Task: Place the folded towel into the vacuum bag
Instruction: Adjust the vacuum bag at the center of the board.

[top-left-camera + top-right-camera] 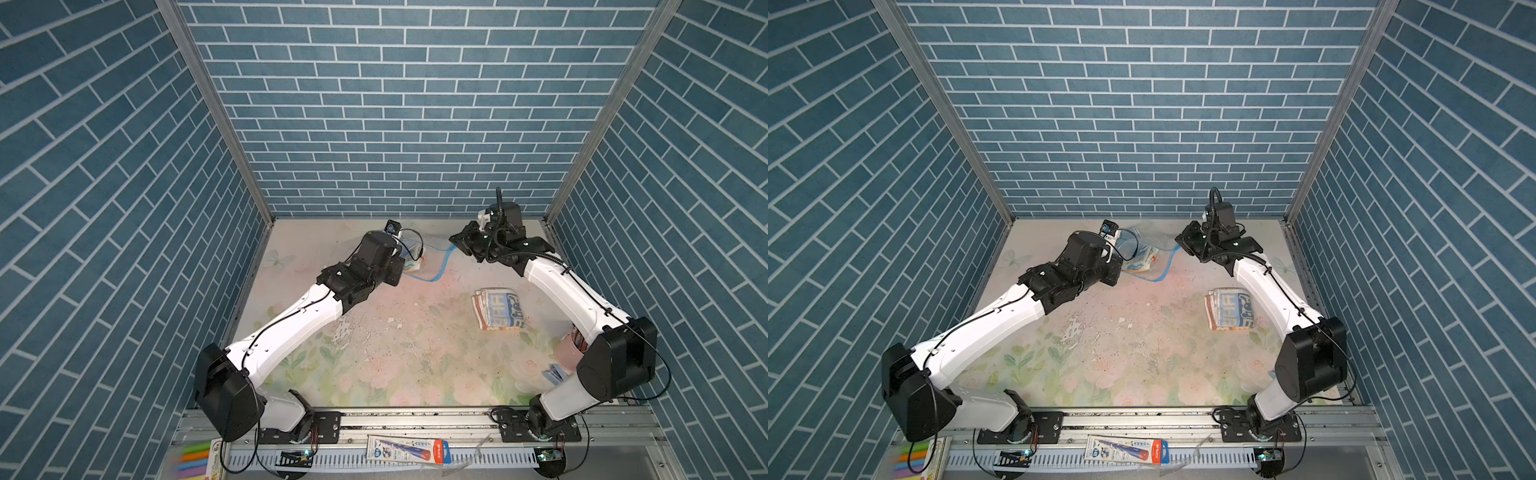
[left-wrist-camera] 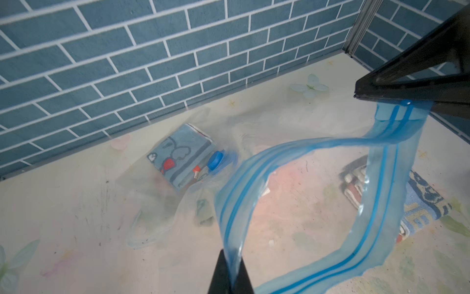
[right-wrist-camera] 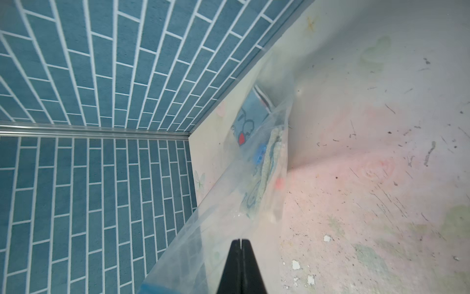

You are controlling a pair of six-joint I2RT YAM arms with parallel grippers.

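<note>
claw l [image 2: 231, 264], claw r [image 3: 240, 240] pinch vacuum bag [image 2: 239, 185]; folded towel [image 1: 498, 309] nearby.

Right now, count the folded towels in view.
2. One cartoon-print towel lies inside the vacuum bag; one patterned towel lies on the table. The bag's haze may hide more.
</note>
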